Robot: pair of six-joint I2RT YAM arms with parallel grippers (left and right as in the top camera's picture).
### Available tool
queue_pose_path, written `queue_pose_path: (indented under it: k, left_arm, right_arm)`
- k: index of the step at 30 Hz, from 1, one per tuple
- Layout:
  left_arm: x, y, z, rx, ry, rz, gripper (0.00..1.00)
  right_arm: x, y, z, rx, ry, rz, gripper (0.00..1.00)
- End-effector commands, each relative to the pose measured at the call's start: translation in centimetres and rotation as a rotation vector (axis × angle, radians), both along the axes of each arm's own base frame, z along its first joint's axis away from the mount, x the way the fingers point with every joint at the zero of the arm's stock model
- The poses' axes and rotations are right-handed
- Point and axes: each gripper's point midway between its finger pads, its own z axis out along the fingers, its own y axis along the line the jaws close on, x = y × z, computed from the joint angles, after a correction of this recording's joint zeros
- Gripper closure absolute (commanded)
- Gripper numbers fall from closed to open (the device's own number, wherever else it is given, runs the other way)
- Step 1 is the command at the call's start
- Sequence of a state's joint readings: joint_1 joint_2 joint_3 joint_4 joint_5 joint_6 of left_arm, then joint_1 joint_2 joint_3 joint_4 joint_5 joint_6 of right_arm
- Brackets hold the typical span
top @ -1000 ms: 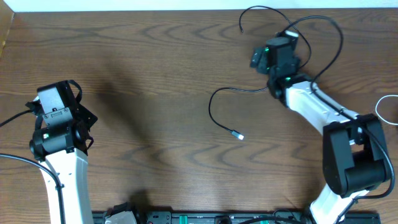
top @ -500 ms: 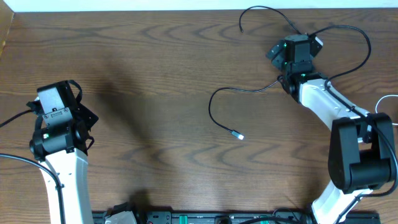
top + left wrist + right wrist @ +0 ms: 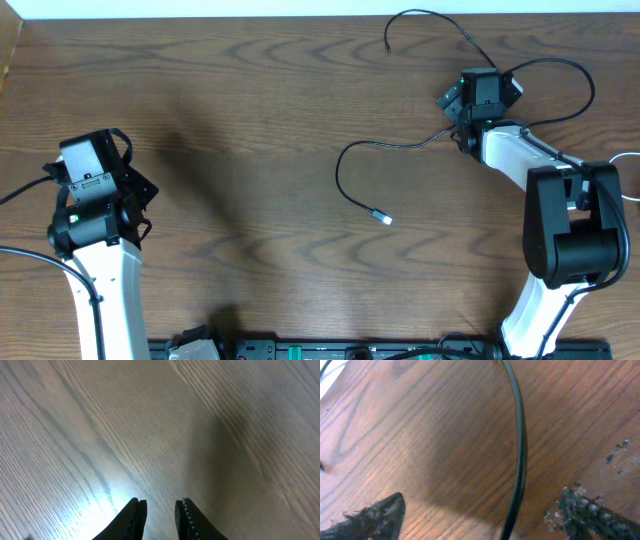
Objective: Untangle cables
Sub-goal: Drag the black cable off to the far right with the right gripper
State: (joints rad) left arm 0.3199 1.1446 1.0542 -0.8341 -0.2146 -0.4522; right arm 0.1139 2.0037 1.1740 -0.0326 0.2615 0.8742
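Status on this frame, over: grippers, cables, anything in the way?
Left gripper narrowly parted, empty. Right gripper open, straddling thin black cable, not gripping. Nothing seen blocking.

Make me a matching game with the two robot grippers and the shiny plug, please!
Things:
1. left gripper
2. right gripper
3. silver plug

States:
A. lying out in the middle, touching no gripper
B. open wide, black cable between its fingers
C. over the wooden table, nothing between its fingers

Pairs: 1-C, 2-B, 3-A
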Motion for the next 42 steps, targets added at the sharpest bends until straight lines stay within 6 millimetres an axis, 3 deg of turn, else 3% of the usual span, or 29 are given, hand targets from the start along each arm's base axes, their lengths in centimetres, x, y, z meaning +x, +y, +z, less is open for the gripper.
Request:
queue_pose_path:
  k: [1,2,3,4,5,6,10,13,15,18,22,25,26,30,33,36,39,42]
  left_arm:
    - [0.1,0.2,0.7,0.004,-0.018,0.01,0.74]
    - [0.1,0.2,0.7,0.004,-0.018,0.01,0.74]
    - [0.1,0.2,0.7,0.004,-0.018,0.01,0.74]
    - [0.1,0.2,0.7,0.004,-0.017,0.009,0.74]
    - [0.1,0.2,0.7,0.005,-0.018,0.01,0.74]
    - [0.1,0.2,0.7,0.005,-0.018,0.01,0.74]
    - [0.2,0.2,0.7,0.006,-0.021,0.01,0.73]
    - [0.2,0.2,0.7,0.013,-0.014,-0.003,0.74]
    - [0.2,0.2,0.7,0.014,-0.011,-0.006,0.74]
    - [0.2,0.2,0.7,0.013,-0.011,-0.006,0.73]
    - [0.1,0.2,0.6,0.013,-0.008,-0.006,0.74]
    - [0.1,0.2,0.4,0.017,0.001,-0.018,0.73]
    - [0.1,0.2,0.4,0.017,0.001,-0.018,0.73]
    - [0.1,0.2,0.4,0.017,0.001,-0.018,0.73]
    - [0.1,0.2,0.4,0.017,0.001,-0.018,0.74]
    - [0.1,0.2,0.4,0.017,0.001,-0.018,0.73]
    - [0.1,0.2,0.4,0.017,0.001,-0.018,0.73]
    - [0.1,0.2,0.4,0.017,0.001,-0.018,0.73]
  right_arm:
    - [-0.6,-0.9,-1.9,-0.016,0.043,-0.029,0.32]
    - [-0.8,-0.9,-2.4,-0.014,0.057,-0.026,0.55]
    - [-0.9,-0.8,-2.8,-0.011,0.068,-0.02,0.68]
    - [-0.9,-0.6,-3.1,-0.01,0.076,-0.004,0.78]
    - [-0.9,-0.2,-3.3,-0.008,0.084,0.028,0.95]
    - [-0.9,0.2,-3.4,-0.008,0.09,0.062,0.99]
    - [0.0,2.8,-2.5,-0.059,0.07,0.348,0.99]
    - [0.1,3.2,-0.2,-0.092,0.039,0.417,0.99]
    - [0.3,3.2,2.6,-0.129,-0.008,0.446,0.99]
    - [0.5,2.4,9.1,-0.234,-0.118,0.475,0.99]
    - [-0.7,-1.4,19.3,-0.399,-0.284,0.321,0.99]
    - [-3.7,-6.4,26.1,-0.519,-0.367,0.085,0.99]
    - [-5.5,-8.9,28.5,-0.566,-0.388,-0.032,0.99]
    - [-11.2,-15.9,33.5,-0.673,-0.414,-0.361,0.99]
    - [-15.5,-20.6,35.8,-0.723,-0.418,-0.567,0.99]
    - [-18.8,-24.5,36.8,-0.751,-0.405,-0.693,0.99]
    - [-20.7,-27.4,36.4,-0.764,-0.363,-0.749,0.99]
    - [-21.2,-28.9,34.0,-0.724,-0.277,-0.692,0.99]
